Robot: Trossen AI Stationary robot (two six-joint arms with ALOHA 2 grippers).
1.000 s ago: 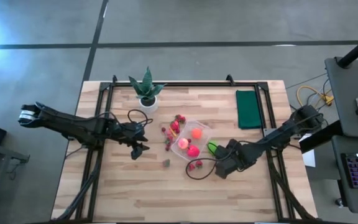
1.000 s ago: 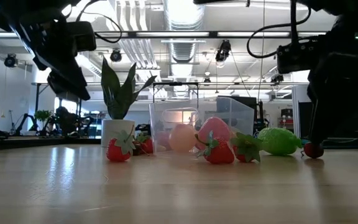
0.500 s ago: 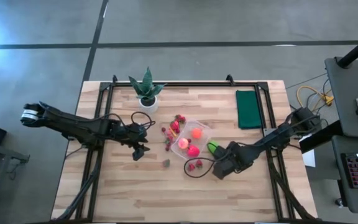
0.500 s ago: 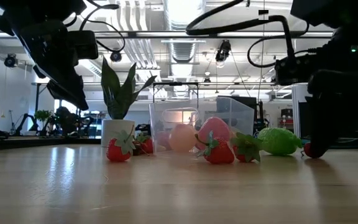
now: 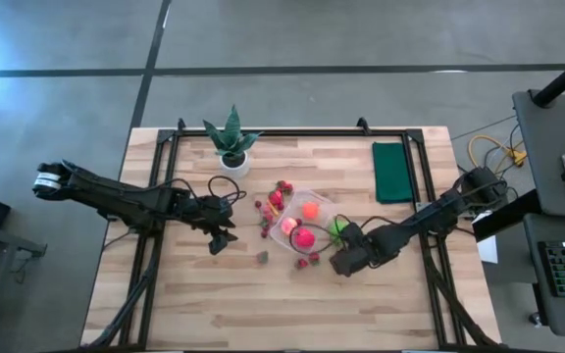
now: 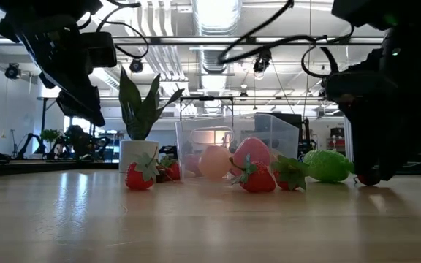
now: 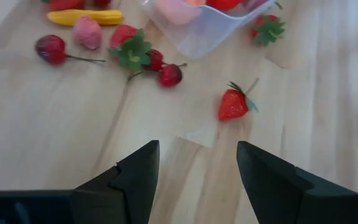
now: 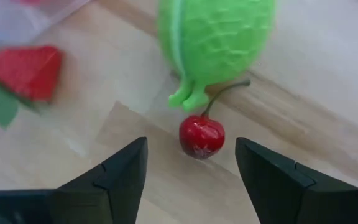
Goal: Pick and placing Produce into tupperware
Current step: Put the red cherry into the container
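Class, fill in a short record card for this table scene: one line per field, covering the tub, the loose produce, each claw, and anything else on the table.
tub: clear tupperware mid-table, holding pink and orange pieces
right claw: right claw open, low at the table, astride a red cherry
beside cherry: green bumpy fruit, just beyond it
left claw: left claw open, above the table, nothing between its fingers
loose produce: strawberry alone on the wood; more red pieces beside the tub
other items: potted plant, dark green cloth
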